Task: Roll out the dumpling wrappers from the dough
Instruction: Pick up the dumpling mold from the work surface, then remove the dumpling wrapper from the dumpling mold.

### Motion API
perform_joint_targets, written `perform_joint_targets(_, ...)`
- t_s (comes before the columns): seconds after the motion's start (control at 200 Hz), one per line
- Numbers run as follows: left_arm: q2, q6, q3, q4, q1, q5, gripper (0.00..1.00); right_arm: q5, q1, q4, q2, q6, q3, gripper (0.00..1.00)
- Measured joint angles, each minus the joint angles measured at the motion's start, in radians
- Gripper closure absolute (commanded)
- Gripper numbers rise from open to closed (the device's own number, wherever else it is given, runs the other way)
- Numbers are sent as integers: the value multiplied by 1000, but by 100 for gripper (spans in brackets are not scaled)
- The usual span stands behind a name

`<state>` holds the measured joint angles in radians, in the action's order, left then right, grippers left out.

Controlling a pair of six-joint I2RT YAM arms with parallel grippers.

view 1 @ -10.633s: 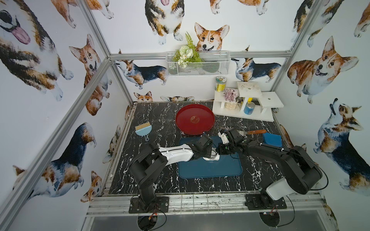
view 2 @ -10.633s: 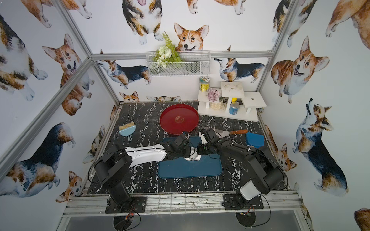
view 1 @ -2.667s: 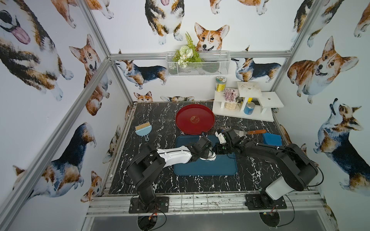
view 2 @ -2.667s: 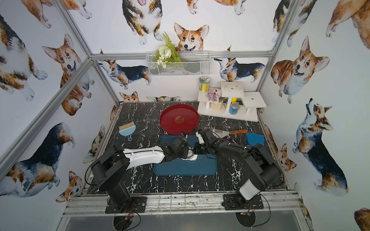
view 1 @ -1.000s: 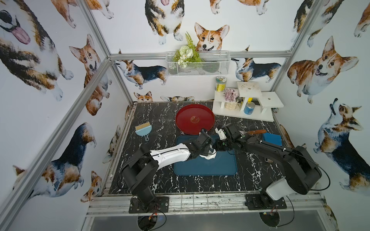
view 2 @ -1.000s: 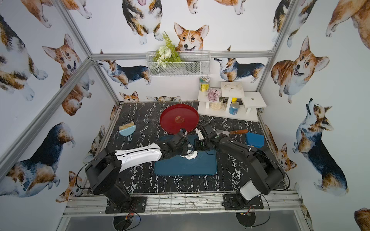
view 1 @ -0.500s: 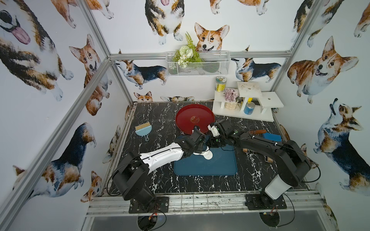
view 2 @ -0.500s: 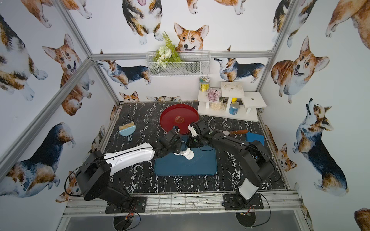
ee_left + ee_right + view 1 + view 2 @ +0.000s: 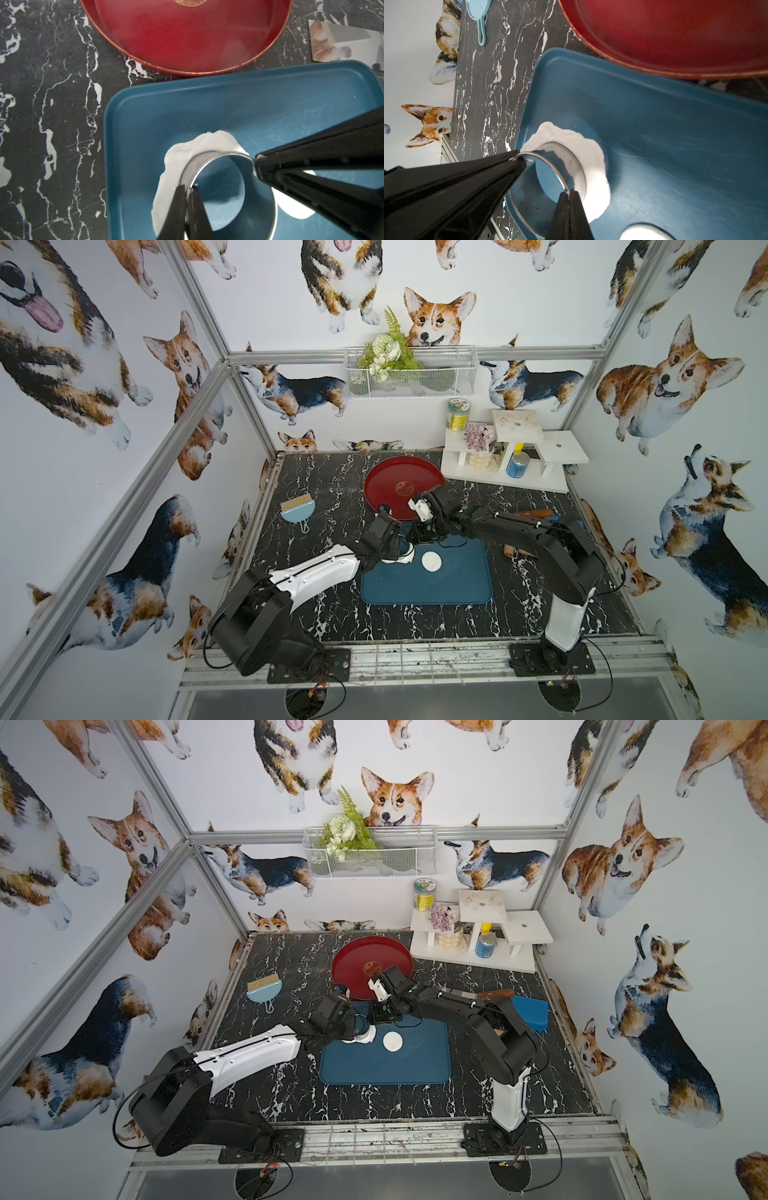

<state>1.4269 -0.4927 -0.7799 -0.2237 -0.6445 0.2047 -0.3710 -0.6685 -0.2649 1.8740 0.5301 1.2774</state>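
Observation:
Both grippers pinch opposite sides of the rim of a metal ring cutter (image 9: 199, 164) (image 9: 577, 166) over the left end of the blue tray (image 9: 436, 589) (image 9: 395, 1065). My left gripper (image 9: 188, 187) is shut on the rim. My right gripper (image 9: 569, 192) is shut on the rim too. The dough (image 9: 180, 158) (image 9: 593, 158), a ragged white scrap with a hole, clings round the cutter's outside. One round dumpling wrapper (image 9: 431, 561) (image 9: 392, 1041) lies flat on the tray just right of the cutter. It is partly hidden in both wrist views.
A red round plate (image 9: 390, 485) (image 9: 361, 961) sits right behind the tray. A blue brush and pan (image 9: 297, 508) lies at the left. A white shelf with cans (image 9: 511, 452) fills the back right corner. A wooden-handled scraper (image 9: 536, 514) lies under my right arm.
Both arms have moved left and towards the plate, carrying the cutter and the dough scrap. The round wrapper stayed on the tray and now lies uncovered.

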Motion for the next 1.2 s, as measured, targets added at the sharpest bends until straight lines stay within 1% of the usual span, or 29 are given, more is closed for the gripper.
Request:
perform_joint_targets(0.345, -40, 22, 69, 52, 97, -37, 100, -11, -26, -18, 105, 0, 128, 100)
perform_joint_targets(0.52, -43, 33, 79, 56, 121, -52, 100, -25, -30, -24, 134, 0, 156, 100)
perform_joint_targets(0.736, -50, 34, 91, 65, 125, -54, 100, -31, -31, -26, 139, 13, 162, 84)
perform_joint_targets(0.811, -59, 47, 97, 6, 127, -54, 100, 51, -23, -23, 138, 17, 165, 78)
perform_joint_targets(0.866, -59, 47, 99, -24, 127, -56, 100, 77, -13, -23, 138, 19, 165, 74)
perform_joint_targets(0.941, -66, 48, 99, -37, 127, -55, 100, 108, -11, -23, 130, 28, 165, 73)
perform_joint_targets(1.041, -76, 48, 99, -51, 127, -55, 100, 110, -14, -23, 110, 34, 165, 70)
perform_joint_targets(1.201, -113, 47, 99, -58, 128, -55, 100, 129, -12, -16, 64, 33, 137, 69)
